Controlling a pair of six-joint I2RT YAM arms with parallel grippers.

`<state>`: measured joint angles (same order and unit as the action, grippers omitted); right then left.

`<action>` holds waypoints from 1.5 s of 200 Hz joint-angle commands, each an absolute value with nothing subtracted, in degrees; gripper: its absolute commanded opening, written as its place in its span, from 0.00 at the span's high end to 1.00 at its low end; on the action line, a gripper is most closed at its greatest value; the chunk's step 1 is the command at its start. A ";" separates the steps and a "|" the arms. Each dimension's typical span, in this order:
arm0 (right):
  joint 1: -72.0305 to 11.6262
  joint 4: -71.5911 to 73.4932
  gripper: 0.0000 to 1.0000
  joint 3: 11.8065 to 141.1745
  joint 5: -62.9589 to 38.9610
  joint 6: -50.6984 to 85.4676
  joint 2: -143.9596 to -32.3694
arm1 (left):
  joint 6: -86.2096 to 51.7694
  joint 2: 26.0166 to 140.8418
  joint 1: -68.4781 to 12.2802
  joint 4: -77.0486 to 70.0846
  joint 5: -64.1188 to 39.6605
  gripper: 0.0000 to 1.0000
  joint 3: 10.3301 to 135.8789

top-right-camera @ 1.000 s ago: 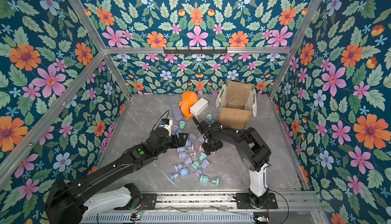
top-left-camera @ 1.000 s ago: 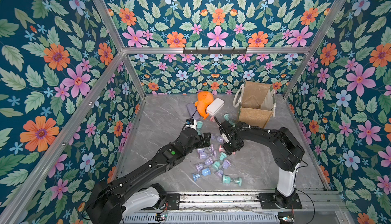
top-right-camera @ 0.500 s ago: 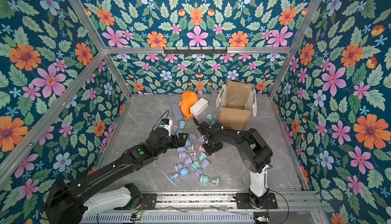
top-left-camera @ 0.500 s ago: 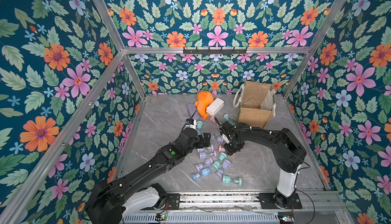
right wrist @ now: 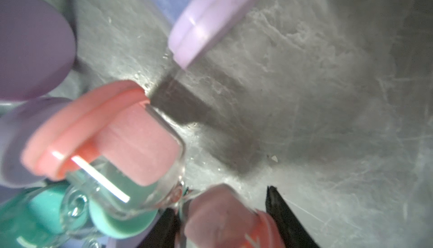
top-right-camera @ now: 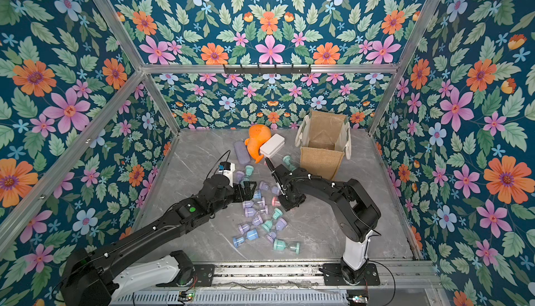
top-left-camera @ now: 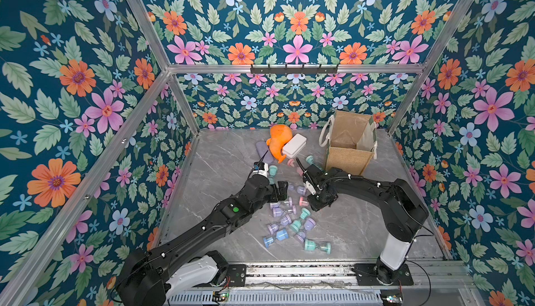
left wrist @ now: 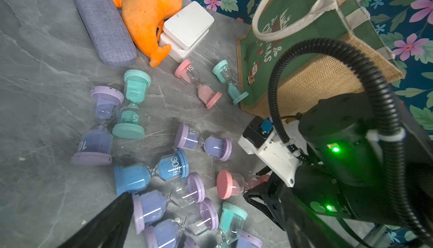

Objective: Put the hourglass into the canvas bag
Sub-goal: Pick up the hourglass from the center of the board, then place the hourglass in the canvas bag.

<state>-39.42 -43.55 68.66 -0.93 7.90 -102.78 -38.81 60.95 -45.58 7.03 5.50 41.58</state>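
Pink-capped glass hourglass [right wrist: 140,150] lies sideways in the timer pile [top-left-camera: 286,220], well short of the boxy tan jute canvas bag [top-left-camera: 347,160]. Right gripper [right wrist: 219,200] jaws clamp one bulb; left gripper [top-left-camera: 280,191] spread, empty. Judged light, slick, brittle at the neck: hold near the cap.
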 commanded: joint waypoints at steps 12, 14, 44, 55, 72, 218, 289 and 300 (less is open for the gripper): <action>-38.94 -43.33 0.57 67.83 -2.10 9.42 -99.95 | -38.54 60.51 -45.53 6.86 6.12 0.00 41.90; -38.89 -43.40 0.57 67.85 -2.15 9.52 -99.69 | -38.57 60.52 -45.53 6.86 6.08 0.00 41.90; -37.93 -44.17 0.57 67.49 -3.11 11.01 -95.57 | -38.00 60.55 -45.53 6.93 6.39 0.00 43.03; -37.37 -44.85 0.57 67.67 -3.25 11.59 -92.30 | -37.56 60.71 -45.53 6.81 6.43 0.00 43.80; -36.03 -45.53 0.57 68.13 -4.25 12.44 -88.42 | -36.47 61.54 -45.55 6.88 6.46 0.00 45.69; -20.36 -50.51 0.57 93.95 -2.46 12.86 -84.24 | -29.22 75.09 -45.49 2.90 5.12 0.00 64.06; -9.55 -43.24 0.57 99.22 1.19 13.96 -93.65 | -27.83 83.26 -45.40 0.16 2.86 0.00 71.08; -8.72 -43.28 0.58 100.75 1.89 13.91 -97.35 | -27.71 84.65 -45.36 0.26 2.62 0.00 72.26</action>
